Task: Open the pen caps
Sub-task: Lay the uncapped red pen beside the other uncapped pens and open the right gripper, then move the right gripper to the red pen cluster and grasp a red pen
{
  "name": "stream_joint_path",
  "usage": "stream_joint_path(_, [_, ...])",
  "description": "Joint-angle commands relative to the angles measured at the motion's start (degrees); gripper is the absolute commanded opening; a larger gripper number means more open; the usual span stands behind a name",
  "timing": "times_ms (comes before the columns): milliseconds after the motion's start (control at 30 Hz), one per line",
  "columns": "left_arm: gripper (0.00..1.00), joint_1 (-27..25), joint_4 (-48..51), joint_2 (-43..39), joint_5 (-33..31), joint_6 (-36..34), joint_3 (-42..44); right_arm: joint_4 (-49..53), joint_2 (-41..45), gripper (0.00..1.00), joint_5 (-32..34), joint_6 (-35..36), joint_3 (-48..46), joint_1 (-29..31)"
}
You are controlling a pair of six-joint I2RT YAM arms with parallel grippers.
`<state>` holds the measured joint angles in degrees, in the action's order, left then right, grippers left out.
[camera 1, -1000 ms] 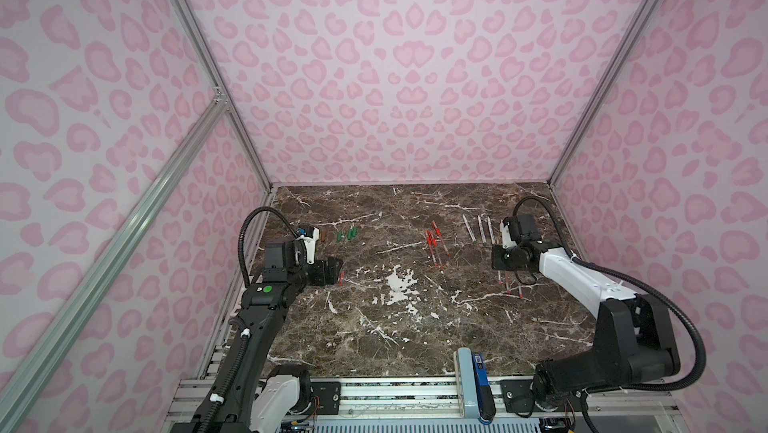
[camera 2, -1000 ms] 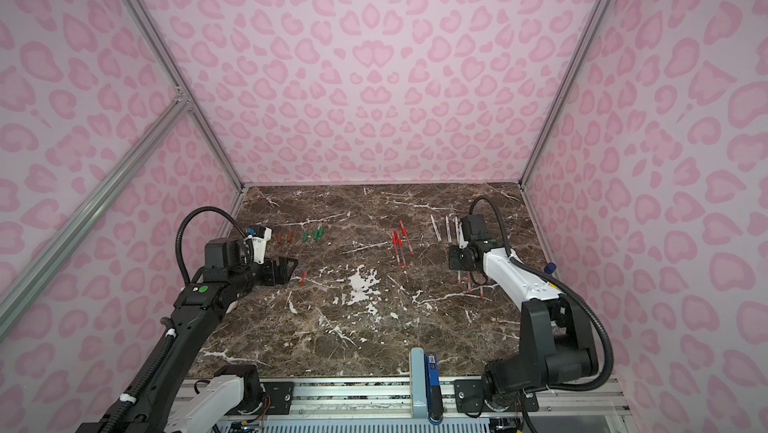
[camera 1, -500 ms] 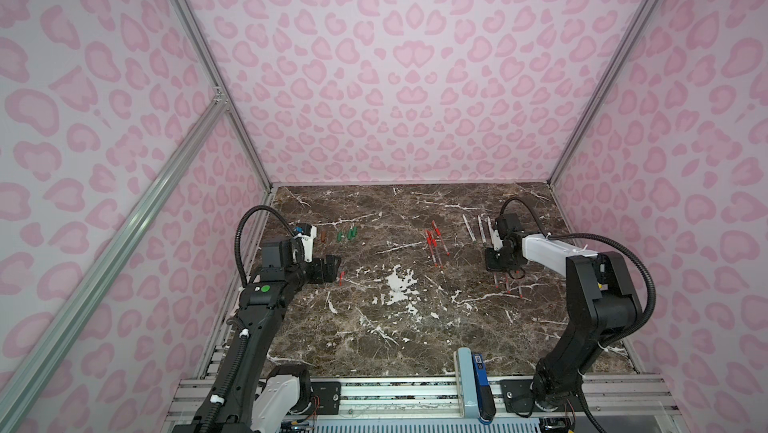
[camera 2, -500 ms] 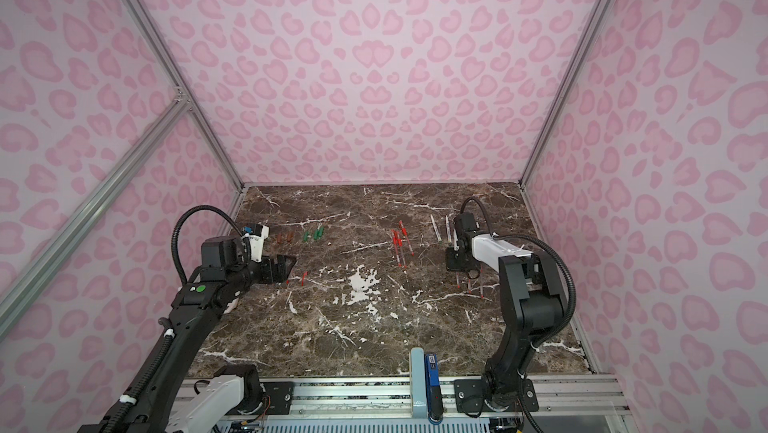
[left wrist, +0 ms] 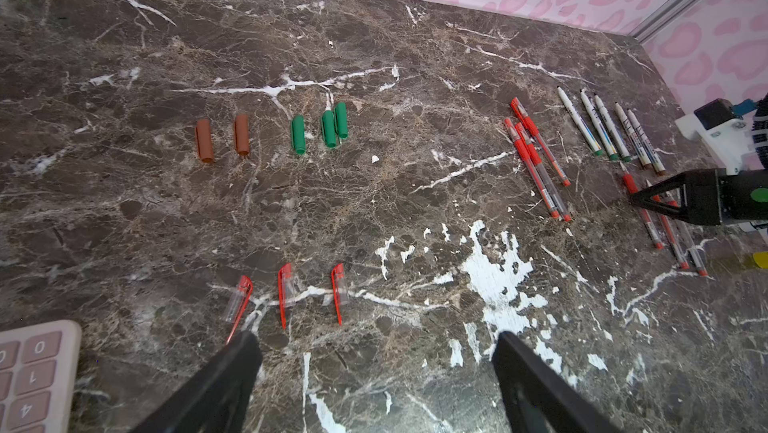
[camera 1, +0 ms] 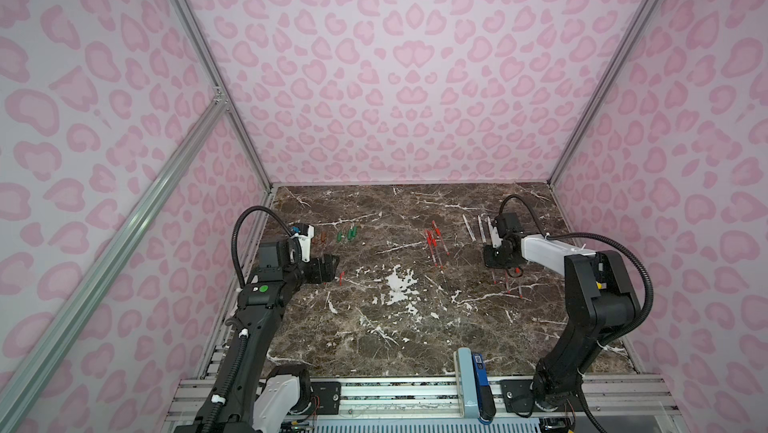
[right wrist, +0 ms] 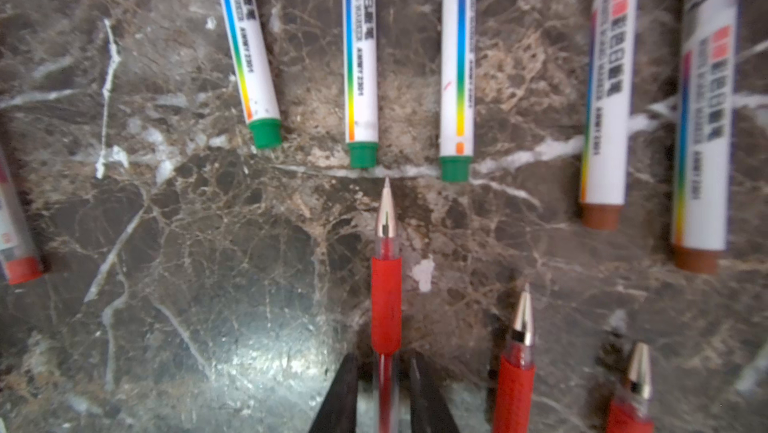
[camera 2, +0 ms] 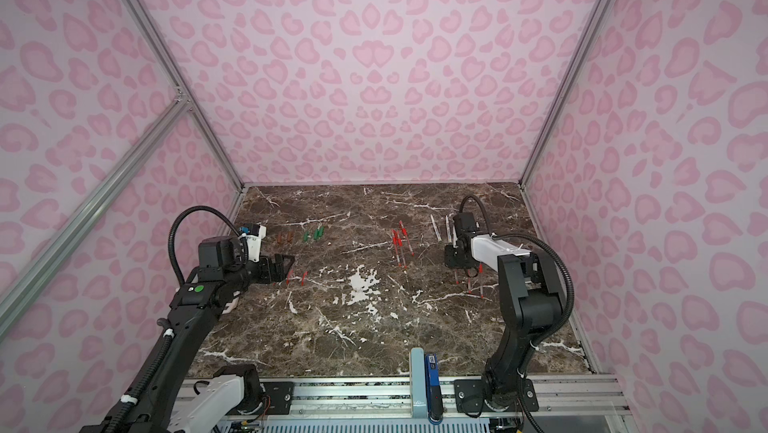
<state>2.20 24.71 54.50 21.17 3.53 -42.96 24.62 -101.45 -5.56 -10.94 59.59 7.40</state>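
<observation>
Right gripper (right wrist: 384, 368), far right: jaws slightly parted around uncapped red pen (right wrist: 386, 298) lying flat, not pinching. Set-down step, I judge. Left gripper (left wrist: 376, 352) spread wide, empty, above loose red caps (left wrist: 286, 289) at left. Next: fetch one of capped red pens (left wrist: 536, 161), middle; pull cap straight off.

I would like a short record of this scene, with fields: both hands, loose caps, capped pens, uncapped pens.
left hand: open, empty, above the table
right hand: slightly open, jaws either side of one uncapped red pen
loose caps: two brown caps, three green caps, three red caps, lying on the table
capped pens: three red, mid-table
uncapped pens: five white pens, three red
</observation>
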Motion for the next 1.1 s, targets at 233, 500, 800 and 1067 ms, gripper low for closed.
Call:
stream_joint_path(233, [0.91, 0.4, -2.4, -1.0, 0.8, 0.6, -0.2, 6.1, 8.6, 0.29, 0.4, -0.7, 1.3, 1.5])
stream_joint_path(500, [0.91, 0.6, -3.2, -0.9, 1.6, 1.0, 0.3, 7.1, 7.4, 0.32, -0.1, -2.2, 7.0, 9.1])
stream_joint_path(800, [0.91, 0.8, -2.2, -1.1, 1.3, 0.2, -0.2, 10.3, -7.8, 0.33, -0.1, -4.3, 23.5, 18.1])
stream_joint_path(1067, [0.91, 0.8, -1.9, -1.0, 0.9, 0.3, -0.7, 13.8, -19.7, 0.32, 0.4, -4.4, 35.1, 21.0])
